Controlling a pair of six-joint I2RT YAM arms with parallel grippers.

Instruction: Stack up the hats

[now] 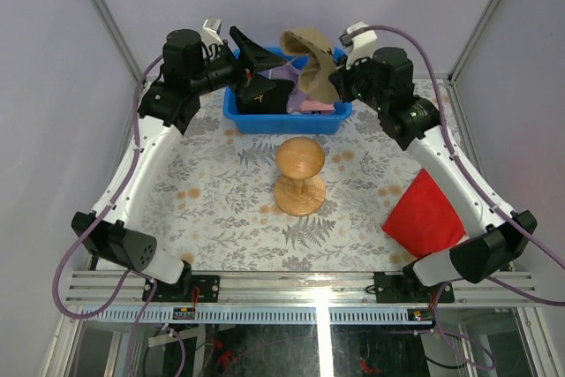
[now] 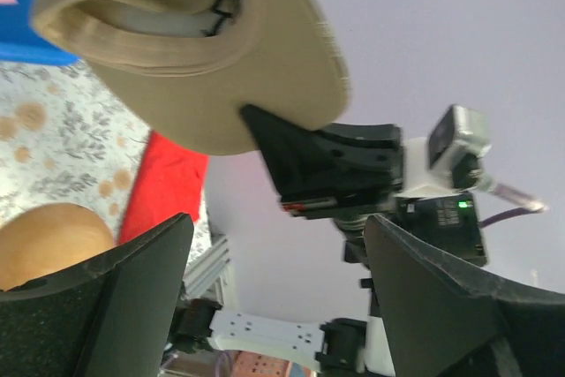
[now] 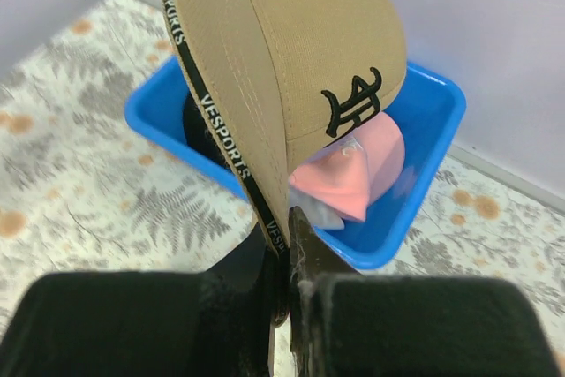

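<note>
My right gripper [image 1: 335, 77] is shut on the brim of the tan hat [image 1: 316, 61] and holds it up over the blue bin [image 1: 256, 121]. In the right wrist view the tan hat [image 3: 282, 68] hangs brim-down, pinched in that gripper [image 3: 287, 218]. Below it the pink hat [image 3: 353, 169] and the black hat [image 3: 199, 125] lie in the bin [image 3: 424, 165]. My left gripper [image 1: 263, 66] is open and empty over the bin's left part, above the black hat [image 1: 265, 99]. In the left wrist view the left gripper [image 2: 278, 236] faces the tan hat [image 2: 203, 41]. A lavender hat [image 1: 287, 71] shows in the bin.
A wooden stand with one round dome and a flat round base stands mid-table in front of the bin. A flat red cloth [image 1: 425, 214] lies at the right. The left wrist view also shows a wooden dome [image 2: 48, 240] and the cloth [image 2: 163, 183].
</note>
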